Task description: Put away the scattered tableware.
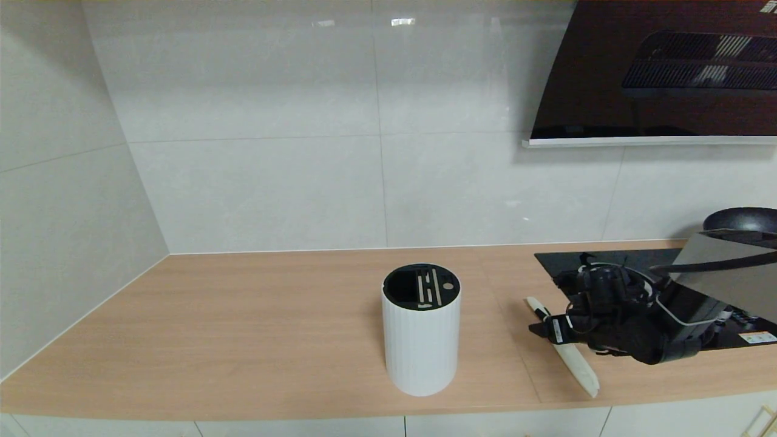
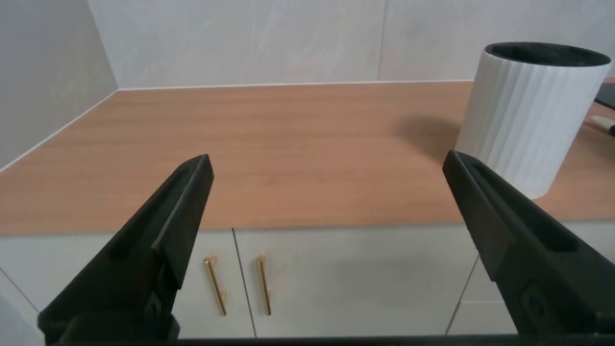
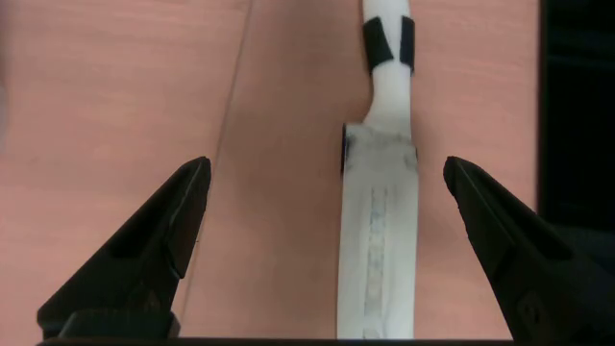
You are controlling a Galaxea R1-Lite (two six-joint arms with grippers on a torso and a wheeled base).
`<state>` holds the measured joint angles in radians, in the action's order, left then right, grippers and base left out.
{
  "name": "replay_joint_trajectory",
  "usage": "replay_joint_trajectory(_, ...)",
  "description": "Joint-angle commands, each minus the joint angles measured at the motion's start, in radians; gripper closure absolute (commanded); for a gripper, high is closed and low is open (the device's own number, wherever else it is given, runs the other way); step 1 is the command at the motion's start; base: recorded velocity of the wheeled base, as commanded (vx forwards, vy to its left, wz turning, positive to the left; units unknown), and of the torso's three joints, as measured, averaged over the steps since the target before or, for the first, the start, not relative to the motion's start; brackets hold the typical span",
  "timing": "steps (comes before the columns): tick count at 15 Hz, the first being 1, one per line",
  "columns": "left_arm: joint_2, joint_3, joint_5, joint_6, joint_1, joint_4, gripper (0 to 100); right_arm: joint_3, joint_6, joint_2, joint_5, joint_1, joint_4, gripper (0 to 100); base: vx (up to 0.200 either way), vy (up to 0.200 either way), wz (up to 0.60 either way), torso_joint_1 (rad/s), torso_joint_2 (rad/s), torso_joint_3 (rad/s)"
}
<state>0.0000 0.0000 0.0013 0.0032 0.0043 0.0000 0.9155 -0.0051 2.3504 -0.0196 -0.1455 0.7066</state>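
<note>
Here the right gripper (image 1: 546, 315) hung low over the knife (image 1: 576, 364), its fingers spread wide and holding nothing; in the right wrist view the knife (image 3: 380, 211) lay flat on the counter between the two fingers, touching neither. The knife was white with a black band on its handle, lying to the right of the holder (image 1: 420, 340) and just beside the hob (image 1: 607, 261). The holder, white and ribbed, stood upright on the counter (image 1: 243, 321). The left gripper (image 2: 327, 240) was also wide open and empty, in front of the cabinet handles (image 2: 235, 285).
</note>
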Motion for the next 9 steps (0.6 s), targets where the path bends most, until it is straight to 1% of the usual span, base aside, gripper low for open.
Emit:
replay_joint_trajectory(1,0.000,0.000,0.000,0.000,0.000,0.000,0,0.055,-0.001,0.055,0.001,0.017,-0.045,0,0.000,0.000,0.00,0.000,0.00,0.000)
replay_joint_trajectory(5,0.000,0.000,0.000,0.000,0.000,0.000,0,0.054,-0.003,0.081,0.001,0.047,-0.049,0,0.000,0.000,0.00,0.000,0.00,0.000)
replay_joint_trajectory(9,0.000,0.000,0.000,0.000,0.000,0.000,0,0.085,-0.004,0.101,0.001,0.057,-0.049,0,0.000,0.000,0.00,0.000,0.00,0.000)
